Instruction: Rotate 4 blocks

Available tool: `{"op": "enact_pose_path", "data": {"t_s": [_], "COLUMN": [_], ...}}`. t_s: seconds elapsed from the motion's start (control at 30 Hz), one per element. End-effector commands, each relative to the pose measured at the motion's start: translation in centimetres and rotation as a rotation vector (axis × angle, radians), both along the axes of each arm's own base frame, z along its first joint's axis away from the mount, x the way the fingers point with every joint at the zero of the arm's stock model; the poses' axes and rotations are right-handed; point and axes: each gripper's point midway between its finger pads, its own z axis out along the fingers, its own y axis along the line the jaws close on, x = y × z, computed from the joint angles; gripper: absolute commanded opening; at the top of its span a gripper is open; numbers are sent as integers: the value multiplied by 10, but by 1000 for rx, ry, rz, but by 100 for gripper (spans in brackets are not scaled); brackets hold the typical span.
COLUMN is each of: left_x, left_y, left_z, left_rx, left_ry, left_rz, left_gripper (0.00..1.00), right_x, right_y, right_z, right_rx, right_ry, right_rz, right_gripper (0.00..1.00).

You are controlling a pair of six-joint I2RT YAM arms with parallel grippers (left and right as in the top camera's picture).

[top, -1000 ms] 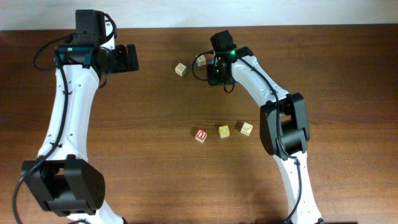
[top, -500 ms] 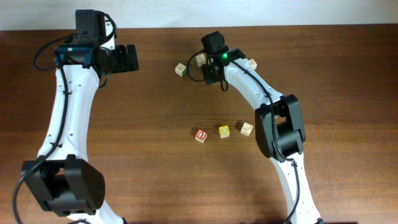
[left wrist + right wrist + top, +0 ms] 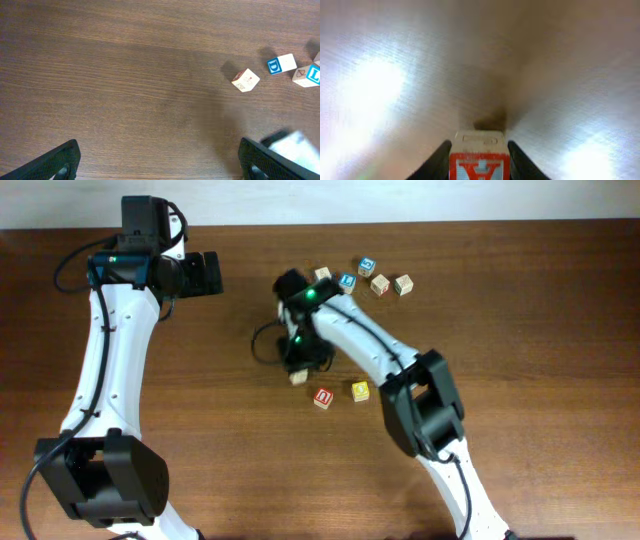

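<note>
We see the right fingers (image 3: 440,160) closed on one small light-wood cube, the held block (image 3: 480,159), with a dark finger flat against each of its sides. Its near face is a glossy orange-red panel whose pale letter reads as an upside-down A, and its top is bare pale wood with a faint outlined frame. The held block sits just beyond the red block (image 3: 322,398) and slightly to its left, low over the dark brown, fine-grained tabletop (image 3: 520,330); we cannot tell whether it touches the wood. The red block is a square-cornered wooden cube with a red-framed top face, its letter too small for us to read. Just right of the red block, close but apart, lies the yellow block (image 3: 360,391), of the same size and shape. Well beyond the red block a loose cluster of cubes includes a pale tan cube (image 3: 245,80) and, beside it, a blue-faced cube (image 3: 281,64) marked D. Far left of the red block, the left fingers (image 3: 57,161) stand spread wide over bare wood.
</note>
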Motion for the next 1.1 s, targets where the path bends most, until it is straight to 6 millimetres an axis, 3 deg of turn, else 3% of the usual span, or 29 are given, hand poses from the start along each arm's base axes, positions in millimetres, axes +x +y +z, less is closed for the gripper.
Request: {"op": "enact_pose_path", "data": {"t_s": [0.0,0.03,0.13,0.23,0.33,0.43,0.47,0.5,0.57,0.6,0.67,0.7,0.73,0.8,0.87,0.97,1.07], "left_x": [4,4,4,4,4,4,4,4,4,4,4,4,4,3,2,-8,-9], "left_y": [0,0,0,0,1,0,1,0,0,0,0,0,0,-1,-3,-5,-5], "left_z": [8,8,8,8,8,8,8,8,8,8,8,8,8,8,7,0,0], "left_rx": [3,3,3,3,3,3,3,3,3,3,3,3,3,-6,-13,-22,-22], "left_ry": [-21,-21,-21,-21,-21,-21,-21,-21,-21,-21,-21,-21,-21,-20,-13,36,40], "left_rz": [0,0,0,0,0,0,0,0,0,0,0,0,0,-6,-11,-16,-16], "left_gripper": [99,99,99,99,99,99,99,99,99,99,99,99,99,99,99,99,97], "right_x": [-46,-55,-47,-15,21,39,43,42,21,11,-19,-31,-47,-64,-79,-68,-62], "right_y": [5,0,-23,-24,-35,-65,-68,-73,-87,-94,-130,-144,-161,-177,-190,-186,-184], "right_z": [-5,-4,-6,26,104,189,226,255,315,335,376,378,369,339,273,179,123], "right_rx": [-74,-113,-207,-129,-25,65,142,184,248,259,205,161,91,3,-144,-220,-221], "right_ry": [122,145,137,64,-55,-193,-282,-351,-474,-521,-643,-657,-630,-532,-333,-226,-219], "right_rz": [19,15,-53,-104,-161,-213,-198,-204,-180,-184,-204,-204,-219,-268,-339,-346,-350], "right_gripper": [39,44,61,65,66,64,61,61,61,61,63,63,63,63,63,63,62]}}
